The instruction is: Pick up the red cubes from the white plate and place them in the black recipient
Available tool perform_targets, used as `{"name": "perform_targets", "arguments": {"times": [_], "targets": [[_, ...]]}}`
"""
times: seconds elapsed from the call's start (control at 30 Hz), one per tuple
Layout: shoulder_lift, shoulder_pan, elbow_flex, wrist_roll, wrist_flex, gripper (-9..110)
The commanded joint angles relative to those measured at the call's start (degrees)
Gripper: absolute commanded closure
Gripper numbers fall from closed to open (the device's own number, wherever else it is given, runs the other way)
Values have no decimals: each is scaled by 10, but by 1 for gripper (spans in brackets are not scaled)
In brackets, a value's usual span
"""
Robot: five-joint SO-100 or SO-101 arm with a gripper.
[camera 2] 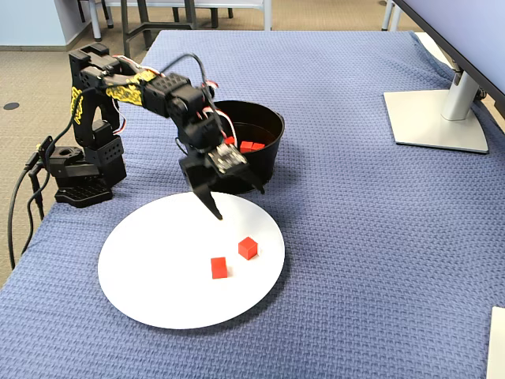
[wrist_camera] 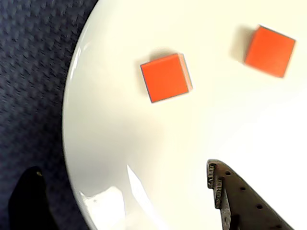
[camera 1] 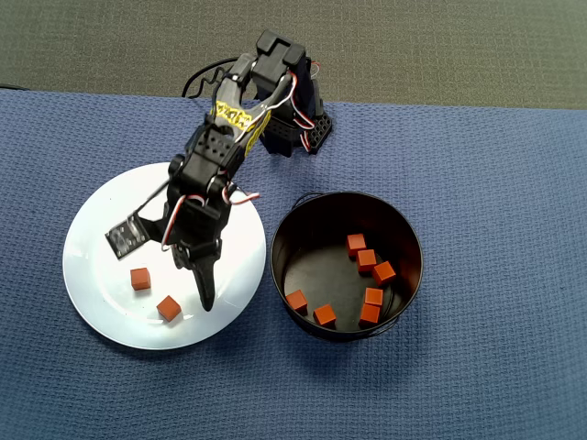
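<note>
In the fixed view two red cubes point(camera 2: 219, 268) point(camera 2: 248, 248) lie at 5 o'clock on the white plate point(camera 2: 150, 276), the gripper point(camera 2: 237, 199) above them spread wide and empty, likely for another pick; behind, the black recipient point(camera 2: 268, 150) holds seven cubes.

A blue waffle-weave cloth point(camera 2: 371, 237) is covering the bench, lying mostly flat with a few soft wrinkles near the far right edge. A silver monitor stand point(camera 2: 438, 118) is resting on it at the right in the fixed view, its flat base sitting under a screen edge. Beyond the bench, tan carpet point(camera 2: 31, 71) is showing, with dark metal furniture legs point(camera 2: 146, 28) standing at the back. In the overhead view, grey-green carpet point(camera 1: 413, 46) is running along the top. Even light is falling across everything.
</note>
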Motion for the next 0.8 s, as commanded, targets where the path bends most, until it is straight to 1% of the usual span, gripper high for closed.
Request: {"name": "perform_targets", "arguments": {"times": [0.0, 0.23, 0.67, 0.77], "targets": [[-21, -5, -61, -38, -20, 65], [-86, 14, -78, -59, -89, 65], [-147, 40, -144, -71, -95, 68], [-161, 42, -154, -78, -94, 73]]}}
